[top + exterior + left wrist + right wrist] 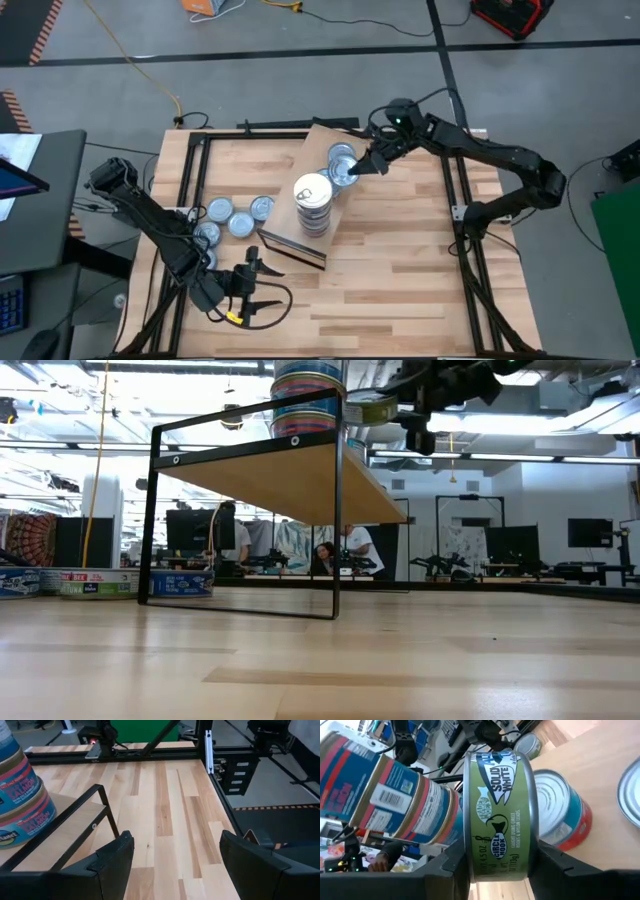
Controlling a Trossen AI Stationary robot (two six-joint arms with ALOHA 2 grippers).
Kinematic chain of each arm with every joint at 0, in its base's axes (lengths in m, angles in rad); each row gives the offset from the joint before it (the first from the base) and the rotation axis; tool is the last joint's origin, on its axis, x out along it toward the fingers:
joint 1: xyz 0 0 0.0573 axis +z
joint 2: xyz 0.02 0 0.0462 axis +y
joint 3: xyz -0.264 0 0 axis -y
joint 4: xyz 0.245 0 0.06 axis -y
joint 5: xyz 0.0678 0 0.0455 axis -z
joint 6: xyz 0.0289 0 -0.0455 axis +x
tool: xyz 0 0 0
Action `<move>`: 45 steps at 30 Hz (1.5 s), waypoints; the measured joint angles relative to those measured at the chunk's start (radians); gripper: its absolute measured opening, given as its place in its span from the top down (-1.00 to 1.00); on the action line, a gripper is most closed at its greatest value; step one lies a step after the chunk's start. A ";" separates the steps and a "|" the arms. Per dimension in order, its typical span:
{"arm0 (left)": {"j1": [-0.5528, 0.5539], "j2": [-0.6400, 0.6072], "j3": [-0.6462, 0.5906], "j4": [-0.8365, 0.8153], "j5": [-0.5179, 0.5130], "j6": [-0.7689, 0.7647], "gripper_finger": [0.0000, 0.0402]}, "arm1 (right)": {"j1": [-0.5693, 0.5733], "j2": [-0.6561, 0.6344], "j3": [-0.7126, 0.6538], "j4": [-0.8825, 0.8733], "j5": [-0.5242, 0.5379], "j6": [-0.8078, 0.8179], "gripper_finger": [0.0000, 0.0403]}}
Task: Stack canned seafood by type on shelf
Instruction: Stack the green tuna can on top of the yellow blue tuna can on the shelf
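Right gripper [352, 172] sits over the shelf [290, 240], jaws partly closed on a green-label tin [500, 815]. The right wrist view shows one finger pressed to each flat face, so the tin's short axis runs jaw to jaw and the curved side wall w/ label faces the camera. Label text reads sideways. In the low view the held tin [372, 408] hangs level, above the shelf top, beside the tall stack [306, 398].

Tins: short flat metal cylinders w/ ribbed silver ends and glossy paper bands. Just past the held tin stands a teal-and-red tin [565, 812] on the board. To the other side of the jaws is the tall stack [313, 208], flat faces up, axis vertical, white pull-tab lid on top; labels are blue, red and white. More silver-top tins [341, 155] sit on the shelf near the right gripper.

Shelf: light wood plank on a thin black metal frame, raised off the table, long axis running diagonally across the slatted wood table [400, 260].

Left gripper [172, 865] hovers above the table's near-left corner, jaws wide apart, nothing between them. Bare planks lie ahead of its fingers; the shelf frame and stack bottom are off to one side. Five loose tins [232, 217] lie flat on the table beside the shelf.
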State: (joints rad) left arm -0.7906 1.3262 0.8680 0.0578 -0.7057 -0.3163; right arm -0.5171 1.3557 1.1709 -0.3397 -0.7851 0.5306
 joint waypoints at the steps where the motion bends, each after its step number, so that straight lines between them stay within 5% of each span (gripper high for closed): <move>1: 0.002 0.000 0.000 0.000 0.005 0.000 -0.41 | 0.000 0.013 0.015 0.001 -0.001 0.003 0.11; 18: 0.005 -0.001 0.000 -0.011 0.028 -0.016 -0.41 | 0.016 0.219 0.149 -0.082 -0.057 -0.008 0.10; 31: 0.005 -0.001 0.000 -0.026 0.044 -0.021 -0.41 | 0.007 0.228 0.152 -0.117 -0.097 0.074 -0.37; 45: -0.006 -0.083 0.000 -0.172 0.046 -0.067 -0.41 | 0.004 0.225 0.284 -0.457 -0.037 -0.022 -0.40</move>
State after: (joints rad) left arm -0.7969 1.2430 0.8679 -0.1141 -0.6595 -0.3837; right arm -0.5129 1.5803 1.4549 -0.7968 -0.8217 0.5089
